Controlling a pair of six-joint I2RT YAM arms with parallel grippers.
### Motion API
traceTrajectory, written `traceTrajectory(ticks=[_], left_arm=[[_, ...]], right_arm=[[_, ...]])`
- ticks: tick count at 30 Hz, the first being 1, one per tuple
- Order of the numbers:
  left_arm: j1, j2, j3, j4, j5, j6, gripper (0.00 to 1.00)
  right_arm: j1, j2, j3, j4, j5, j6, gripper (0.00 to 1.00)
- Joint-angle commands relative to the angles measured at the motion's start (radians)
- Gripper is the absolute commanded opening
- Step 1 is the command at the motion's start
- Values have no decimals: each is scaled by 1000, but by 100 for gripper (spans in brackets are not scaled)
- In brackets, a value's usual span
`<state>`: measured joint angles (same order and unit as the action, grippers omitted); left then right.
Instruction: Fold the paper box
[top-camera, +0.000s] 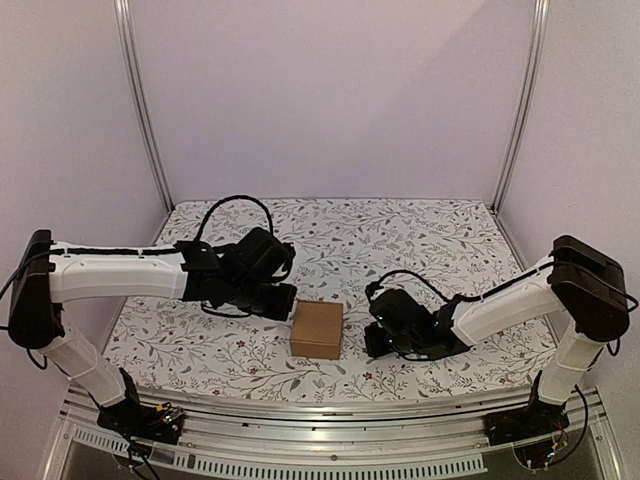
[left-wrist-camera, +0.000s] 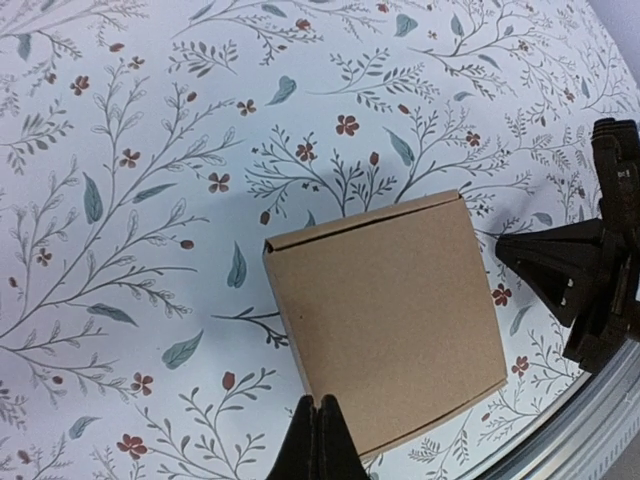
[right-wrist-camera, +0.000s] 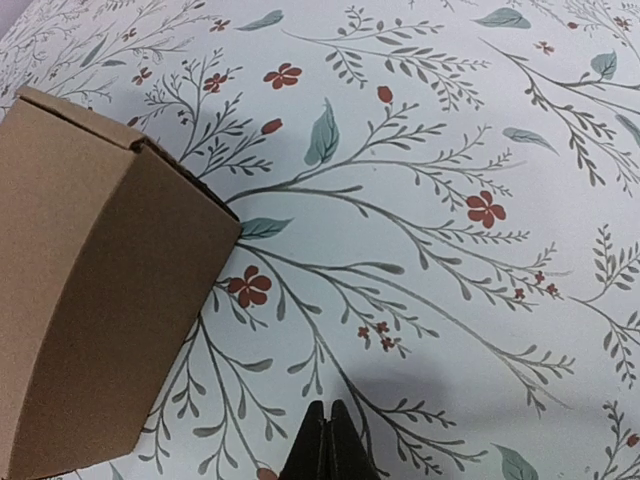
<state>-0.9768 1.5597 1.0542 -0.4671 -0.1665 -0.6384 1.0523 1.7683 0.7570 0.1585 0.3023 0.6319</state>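
Brightness: the counter is lit evenly and softly in every view.
Source: light is judged to fall from overhead.
Shadows: pale, blurred-edged patches are cast beside the paper box and under both arms.
Glare: a bright streak is reflected off the metal rail at the near edge.
Focus: the printed pattern is rendered crisply in both wrist views.
Dark detail: the left gripper and right gripper are reduced to near-black silhouettes.

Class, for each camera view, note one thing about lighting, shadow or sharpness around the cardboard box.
Top external: soft, even light, with glare on the metal rail. Left wrist: paper box sharp, with a faint shadow on the cloth beside it. Right wrist: the box's near face is shaded and slightly soft.
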Motion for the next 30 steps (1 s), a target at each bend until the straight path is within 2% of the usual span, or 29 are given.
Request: traceTrajectory(ticks=[1,4,6,8,11,15,16,18,21,22,23,26,30], left_arm=[[0,-74,-11,-55,-64,16,0],[0,-123,-14,-98,-97,27,0],[0,-162,-13,-127,-127,39,8],[0,-203,-13,-152,-166,46,20],[2,-257,-9,-183,-215,65,42],[3,-295,39,-260,-270,100,67],[4,-299,55,-280,-279,108,74],[8,-303,84,-319,-291,127,82],[15,-313,115,-361,-308,146,87],[16,-320,120,-366,-318,153,97],[19,-331,120,-358,-321,166,99],[40,-360,135,-353,-302,195,100],[117,-370,194,-382,-245,240,100]], right_arm=[[-8,-105,-3,-181,64,-43,4],[-8,-160,21,-257,79,-58,17],[-8,-202,34,-298,81,-77,23],[-8,-245,46,-332,95,-92,36],[-8,-315,68,-387,147,-123,68],[-8,-383,105,-468,251,-176,88],[-9,-405,112,-488,266,-185,96],[-9,-433,142,-532,307,-216,99],[-9,-471,196,-613,359,-243,99],[-9,-480,213,-633,365,-250,99],[-10,-496,232,-658,367,-259,99],[-10,-507,324,-760,399,-276,99],[-19,-455,458,-930,519,-281,99]])
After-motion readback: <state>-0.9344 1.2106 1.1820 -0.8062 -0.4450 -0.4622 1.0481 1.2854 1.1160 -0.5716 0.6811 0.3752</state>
